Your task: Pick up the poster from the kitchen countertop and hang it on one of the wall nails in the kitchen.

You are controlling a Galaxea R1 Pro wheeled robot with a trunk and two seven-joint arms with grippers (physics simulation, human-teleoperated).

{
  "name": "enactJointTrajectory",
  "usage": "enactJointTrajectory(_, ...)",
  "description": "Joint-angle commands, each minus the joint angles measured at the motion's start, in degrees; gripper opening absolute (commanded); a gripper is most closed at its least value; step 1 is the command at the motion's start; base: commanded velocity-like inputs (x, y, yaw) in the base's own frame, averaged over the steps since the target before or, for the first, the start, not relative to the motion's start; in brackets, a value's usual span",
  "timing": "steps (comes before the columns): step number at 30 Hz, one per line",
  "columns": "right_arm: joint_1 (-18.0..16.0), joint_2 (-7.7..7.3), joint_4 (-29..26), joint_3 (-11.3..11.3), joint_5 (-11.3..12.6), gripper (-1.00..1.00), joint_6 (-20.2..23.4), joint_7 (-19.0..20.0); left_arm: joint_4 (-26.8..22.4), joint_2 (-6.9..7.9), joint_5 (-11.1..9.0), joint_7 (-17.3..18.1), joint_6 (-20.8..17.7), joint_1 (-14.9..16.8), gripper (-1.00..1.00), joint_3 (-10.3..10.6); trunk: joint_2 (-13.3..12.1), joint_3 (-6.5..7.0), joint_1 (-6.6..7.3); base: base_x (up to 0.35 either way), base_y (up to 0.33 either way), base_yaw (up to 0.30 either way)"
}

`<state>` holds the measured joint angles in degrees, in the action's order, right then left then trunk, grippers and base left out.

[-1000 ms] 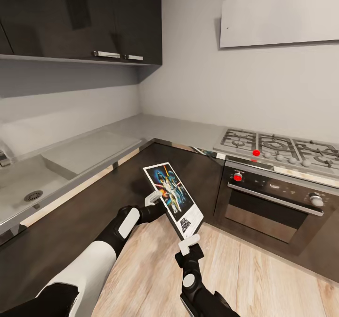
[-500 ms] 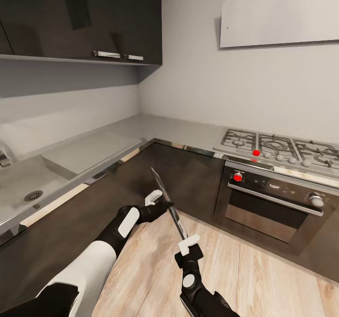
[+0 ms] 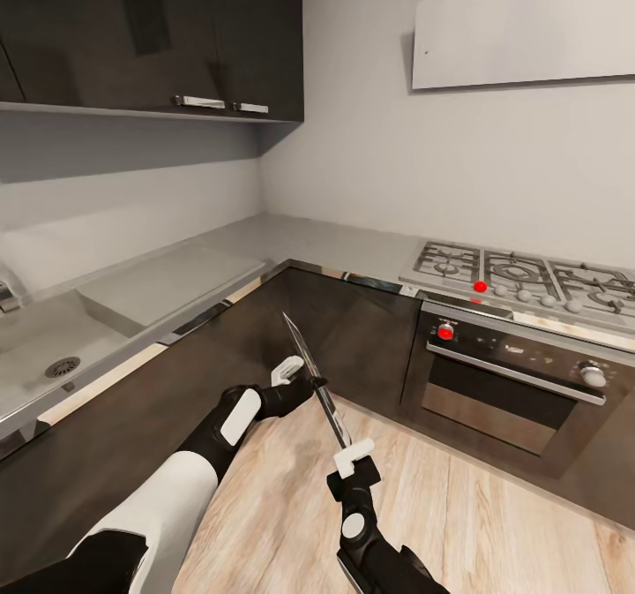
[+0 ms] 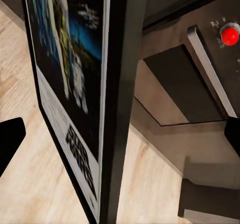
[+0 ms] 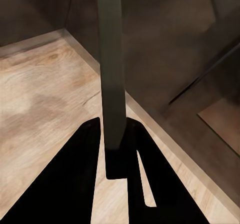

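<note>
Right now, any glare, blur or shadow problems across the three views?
Head view: sharp and evenly lit; bright reflections on the countertop's metal front edge; the poster is edge-on, a thin dark sliver, artwork unreadable. Left wrist view: poster very close, artwork soft and blurred. Right wrist view: poster edge a dim grey strip, with the gripper's black fingers in front of the wooden floor.

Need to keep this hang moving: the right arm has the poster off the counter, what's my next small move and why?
Probably raise the poster toward the wall. It hangs edge-on above the wooden floor, gripped by the right gripper alone, the left gripper open around it, well below the bare wall; I can't make out a nail.
</note>
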<state>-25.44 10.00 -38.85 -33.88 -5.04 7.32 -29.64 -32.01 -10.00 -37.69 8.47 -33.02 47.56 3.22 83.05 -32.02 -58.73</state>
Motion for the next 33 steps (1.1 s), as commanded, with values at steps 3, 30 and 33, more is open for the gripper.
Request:
enactJointTrajectory(3,0.0,0.00,-0.1,-0.1,-0.5,-1.00,0.5,-0.2,1.3,0.00,0.0,0.2,-0.1,0.0,1.00,-0.2,0.0,-0.06,0.00,0.000,0.000,0.000)
enactJointTrajectory(30,-1.4,0.00,0.2,0.4,-0.7,-1.00,0.4,-0.2,-6.0,3.79,0.5,29.3,-8.7,-4.6,1.00,2.8,0.0,-0.06,0.00,0.000,0.000,0.000)
enactJointTrajectory(33,-1.5,0.00,0.3,0.4,-0.7,-1.00,0.4,-0.2,-14.1,5.42,0.6,29.6,-11.8,-8.1,1.00,3.1,0.0,-0.06,0.00,0.000,0.000,0.000)
